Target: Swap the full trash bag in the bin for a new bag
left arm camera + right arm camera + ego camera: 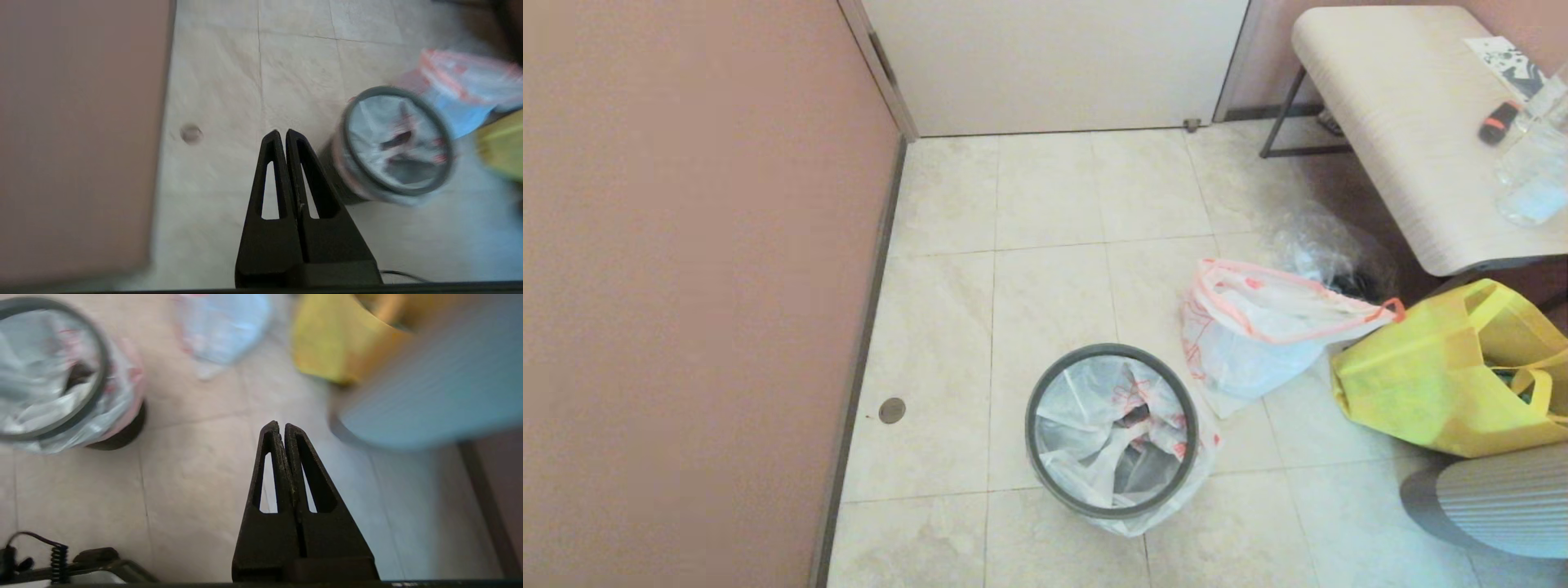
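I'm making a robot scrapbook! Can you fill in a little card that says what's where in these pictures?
bin: on the floor, hoop on its rim
new bag: lining the bin, edge hanging over the outside
full bag: on the floor beside the bin, toward the robot's right
yellow bag: right of the full bag
left gripper: fingers shut, empty, above the floor
right gripper: fingers shut, empty, above the floor
table: far right
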### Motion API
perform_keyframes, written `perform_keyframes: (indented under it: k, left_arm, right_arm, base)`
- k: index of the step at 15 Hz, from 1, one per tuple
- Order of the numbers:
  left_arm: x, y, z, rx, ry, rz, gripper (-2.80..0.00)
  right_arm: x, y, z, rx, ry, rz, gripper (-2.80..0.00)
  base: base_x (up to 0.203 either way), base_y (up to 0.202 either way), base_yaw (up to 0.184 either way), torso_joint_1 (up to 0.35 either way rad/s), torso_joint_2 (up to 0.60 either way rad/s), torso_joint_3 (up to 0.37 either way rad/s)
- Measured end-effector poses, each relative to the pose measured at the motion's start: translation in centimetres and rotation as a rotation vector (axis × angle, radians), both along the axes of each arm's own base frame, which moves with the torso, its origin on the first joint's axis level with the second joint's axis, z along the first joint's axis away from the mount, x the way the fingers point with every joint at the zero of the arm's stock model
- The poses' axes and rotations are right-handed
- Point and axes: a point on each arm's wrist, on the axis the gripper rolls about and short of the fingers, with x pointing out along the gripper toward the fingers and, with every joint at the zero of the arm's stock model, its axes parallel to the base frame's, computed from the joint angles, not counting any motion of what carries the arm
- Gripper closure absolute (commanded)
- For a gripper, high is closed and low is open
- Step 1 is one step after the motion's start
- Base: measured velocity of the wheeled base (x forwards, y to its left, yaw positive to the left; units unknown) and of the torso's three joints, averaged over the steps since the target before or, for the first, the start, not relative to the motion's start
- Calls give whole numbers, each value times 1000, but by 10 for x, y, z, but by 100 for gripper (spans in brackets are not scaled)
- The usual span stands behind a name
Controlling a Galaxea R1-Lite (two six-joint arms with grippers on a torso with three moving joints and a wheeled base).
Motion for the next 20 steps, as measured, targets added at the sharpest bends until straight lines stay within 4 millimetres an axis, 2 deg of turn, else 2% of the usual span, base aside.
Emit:
perform_keyframes:
  k: [2,5,8,11,20]
  left_arm:
    - [6,0,-12,63,11,3,0]
    - [16,0,-35,163,53,11,0]
    - [19,0,-39,193,39,15,0]
    - [19,0,-40,200,42,17,0]
    - [19,0,-41,188,43,14,0]
  right_arm:
    - [10,2,-12,-54,-59,77,0]
    - [15,3,-19,-55,-88,113,0]
    - [17,3,-16,-90,-161,113,0]
    - [18,3,-24,-56,-96,127,0]
    - [18,3,-24,-23,-98,129,0]
  base:
    - [0,0,0,0,0,0]
    - [0,0,0,0,0,0]
    - [0,0,0,0,0,0]
    - [0,0,0,0,0,0]
    - [0,0,0,0,0,0]
